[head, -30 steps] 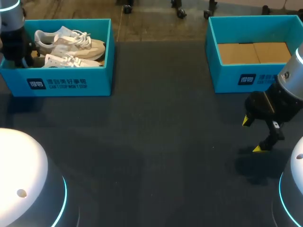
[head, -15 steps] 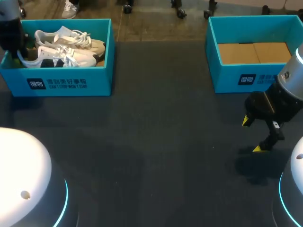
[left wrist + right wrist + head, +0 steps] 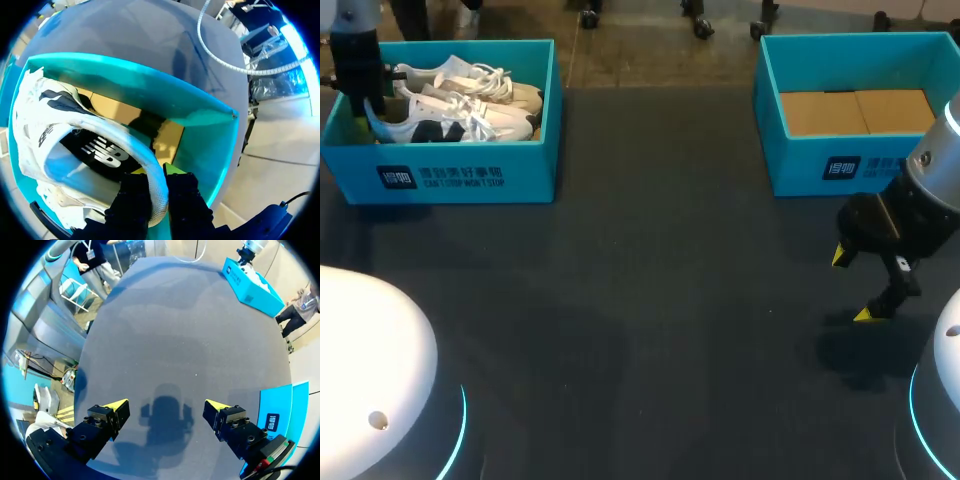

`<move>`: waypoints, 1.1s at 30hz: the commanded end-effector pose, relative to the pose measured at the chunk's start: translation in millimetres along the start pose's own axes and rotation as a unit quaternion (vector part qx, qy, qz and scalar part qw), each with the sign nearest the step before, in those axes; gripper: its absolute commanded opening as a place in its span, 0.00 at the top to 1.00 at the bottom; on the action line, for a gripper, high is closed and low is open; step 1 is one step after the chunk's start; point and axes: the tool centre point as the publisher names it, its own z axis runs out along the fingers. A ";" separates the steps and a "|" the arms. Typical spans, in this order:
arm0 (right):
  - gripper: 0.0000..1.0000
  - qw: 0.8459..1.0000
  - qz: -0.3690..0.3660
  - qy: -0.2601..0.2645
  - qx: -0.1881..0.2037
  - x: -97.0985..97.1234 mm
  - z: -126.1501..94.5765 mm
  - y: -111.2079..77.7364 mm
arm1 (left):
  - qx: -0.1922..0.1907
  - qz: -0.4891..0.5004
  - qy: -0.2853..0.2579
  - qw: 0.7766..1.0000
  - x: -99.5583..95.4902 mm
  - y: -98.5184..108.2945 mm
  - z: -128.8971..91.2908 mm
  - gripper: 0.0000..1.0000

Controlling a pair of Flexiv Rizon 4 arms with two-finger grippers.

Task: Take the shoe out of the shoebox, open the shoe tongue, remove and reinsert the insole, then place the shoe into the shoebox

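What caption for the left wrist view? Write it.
Left pincer clamps the white shoe by its heel, inside the shoebox.

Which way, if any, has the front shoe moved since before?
Yes. The front shoe, heel in the left gripper, has lifted toward the left end of the shoebox.

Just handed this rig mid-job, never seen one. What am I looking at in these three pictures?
Two robot arms stand at a dark table. The wide picture looks down from above and behind; each round one comes from a wrist camera. In the left shoebox lie a rear shoe and a front shoe; the right shoebox shows only brown cardboard. The left end effector is shut on the front shoe's heel rim. The right end effector is open and empty, above the table.
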 end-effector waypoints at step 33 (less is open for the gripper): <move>0.00 1.000 0.000 -0.001 0.001 0.5 0.5 0.0 | -0.047 -0.047 -0.011 0.998 50.1 -58.6 -144.8 1.00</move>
